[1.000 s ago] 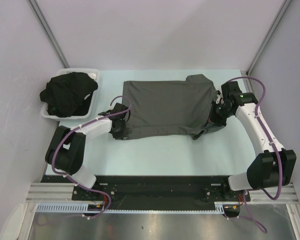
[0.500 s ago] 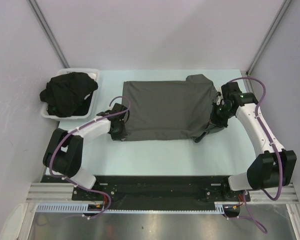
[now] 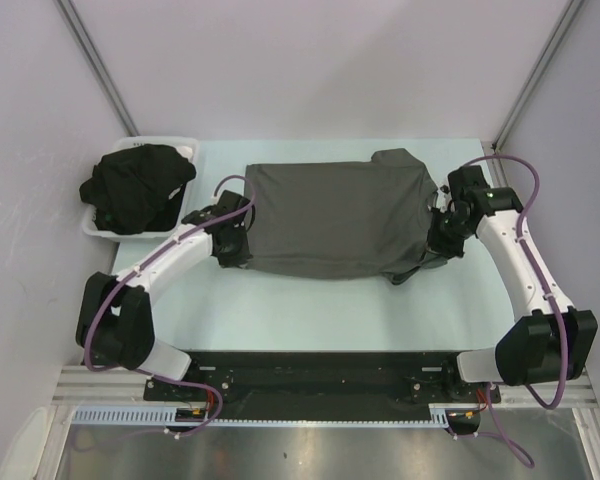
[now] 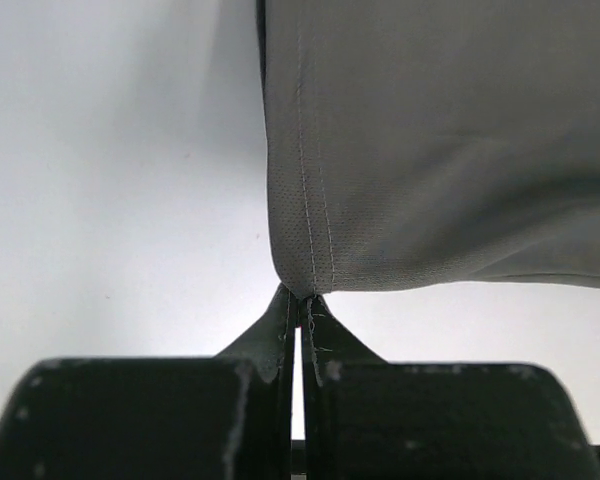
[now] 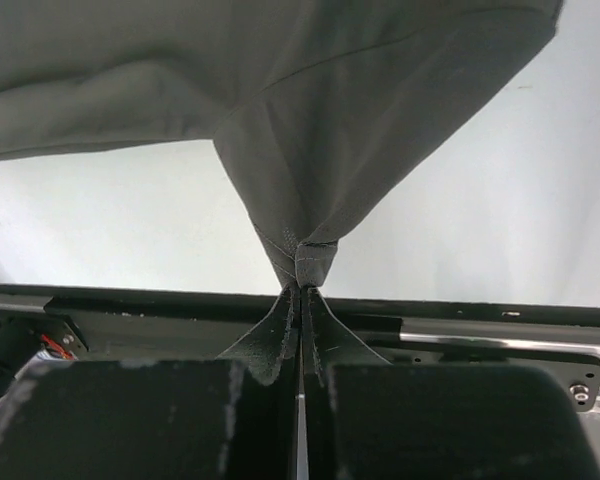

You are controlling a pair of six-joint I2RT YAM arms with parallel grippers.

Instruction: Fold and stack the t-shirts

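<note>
- The charcoal t-shirt (image 3: pixel 335 215) is spread with its long axis left to right.
- Its near corners are clamped by the left hand (image 4: pixel 298 303) and the right hand (image 5: pixel 300 288).

A white rectangular plastic tray (image 3: pixel 170 141) sits at the rear-left corner of the pale, flat tabletop (image 3: pixel 310 312). A black mounting plate (image 3: pixel 310 368), apparently metal, spans the near edge.

Both arms reach forward, elbows bowed outward; left gripper (image 4: pixel 298 300) and right gripper (image 5: pixel 300 290) each pinch the grey t-shirt (image 3: pixel 335 215), wrists seemingly raised.
</note>
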